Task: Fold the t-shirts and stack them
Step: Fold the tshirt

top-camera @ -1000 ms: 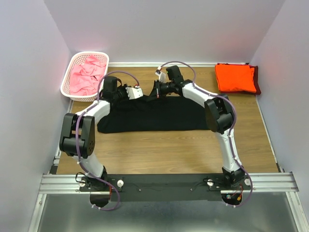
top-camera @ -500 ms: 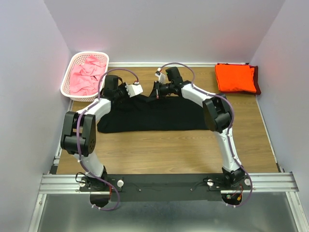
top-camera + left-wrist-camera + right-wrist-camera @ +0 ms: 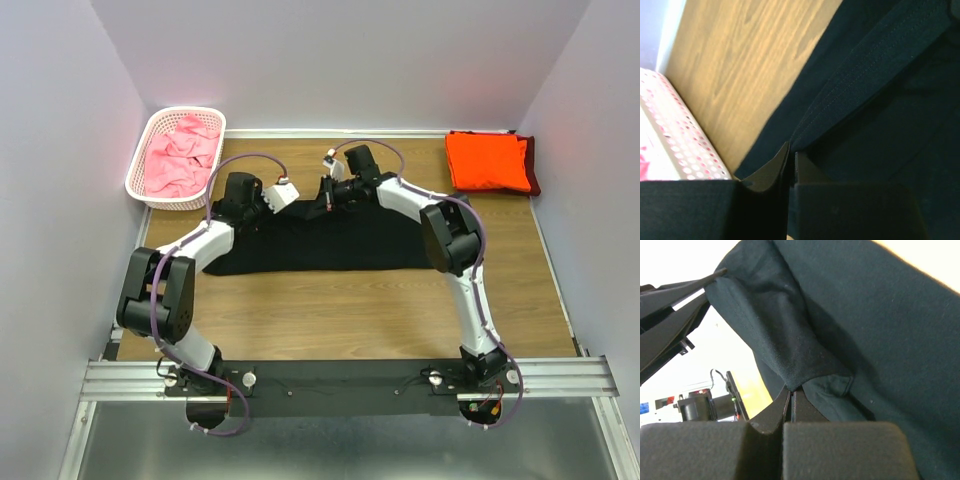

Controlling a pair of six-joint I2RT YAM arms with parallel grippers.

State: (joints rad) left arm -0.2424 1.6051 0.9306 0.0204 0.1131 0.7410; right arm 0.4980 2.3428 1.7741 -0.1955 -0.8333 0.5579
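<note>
Black t-shirt [image 3: 330, 240]: spread wide across the middle of the bench [image 3: 350, 310], its near hem lying flat and its far edge gathered up between the two arms.
Left end effector [image 3: 791, 154]: at the shirt's far-left edge, fingers pressed together and clamped on a stitched hem of the black cloth.
Right end effector [image 3: 790, 392]: at the far edge just right of the left one, fingers together and clamped on a thick fold of the same black shirt, which hangs from the grip.
Shirt against end effectors: both grips sit on the far edge, close together; the rest of the cloth trails toward the arm bases.
Orange t-shirt [image 3: 487, 161]: folded square in the far-right corner, well apart from both arms.
Maroon t-shirt [image 3: 534, 176]: under the orange one, only a thin strip showing along its right side.
Pink t-shirts [image 3: 180, 155]: crumpled in the white basket [image 3: 139, 160] at the far-left corner; how many cannot be told.
Hard to make out: from above, the fingertips are lost as dark on dark against the black cloth; the shirt's sleeves and collar cannot be picked out.
Cut off: the left wrist view catches only a corner of the basket wall; the right wrist view's background is washed out bright.
</note>
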